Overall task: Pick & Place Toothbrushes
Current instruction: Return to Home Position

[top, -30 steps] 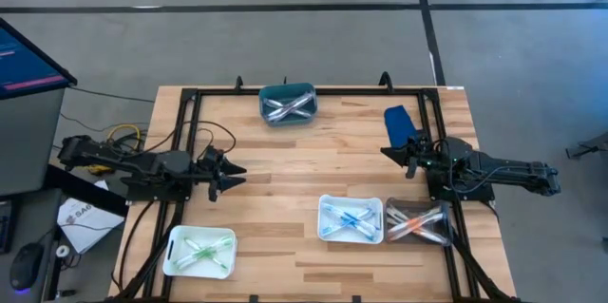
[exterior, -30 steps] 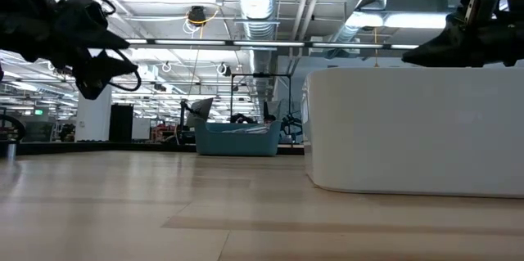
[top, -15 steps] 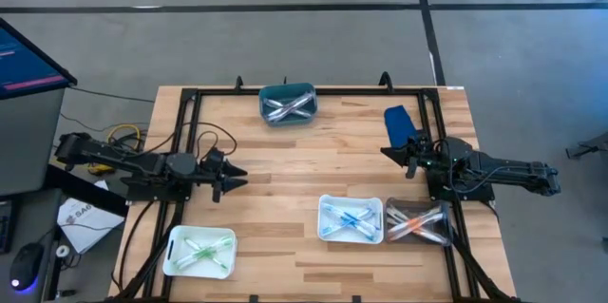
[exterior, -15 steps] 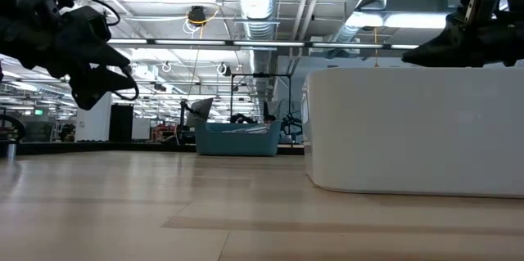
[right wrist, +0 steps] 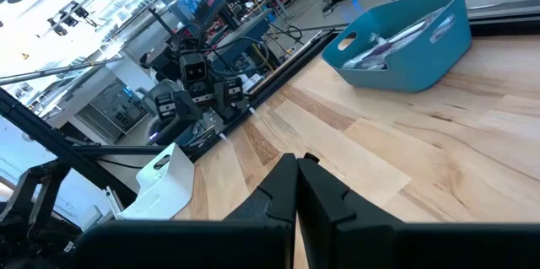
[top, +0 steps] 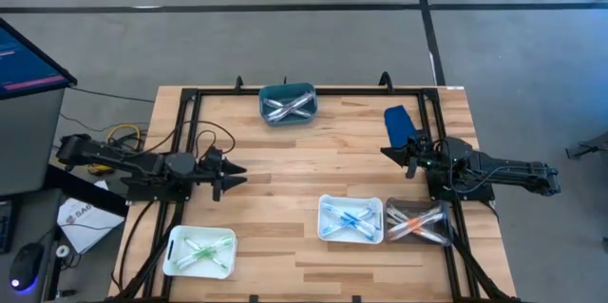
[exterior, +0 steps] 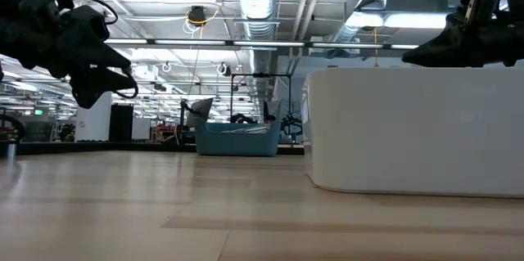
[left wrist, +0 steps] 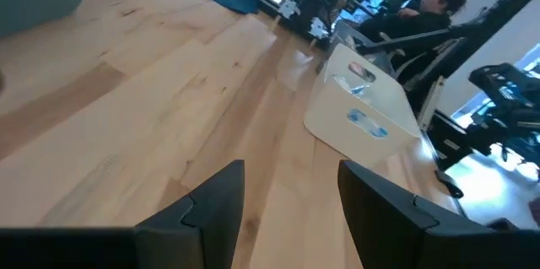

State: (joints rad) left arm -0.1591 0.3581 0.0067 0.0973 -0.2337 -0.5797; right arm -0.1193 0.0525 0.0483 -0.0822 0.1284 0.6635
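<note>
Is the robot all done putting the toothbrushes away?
Nearly. All toothbrushes in view lie inside the four bins; none shows loose on the table. The left pincer, open, and the right pincer, shut, hold nothing, near the table's sides. Left: only parking the arms, probably.
</note>
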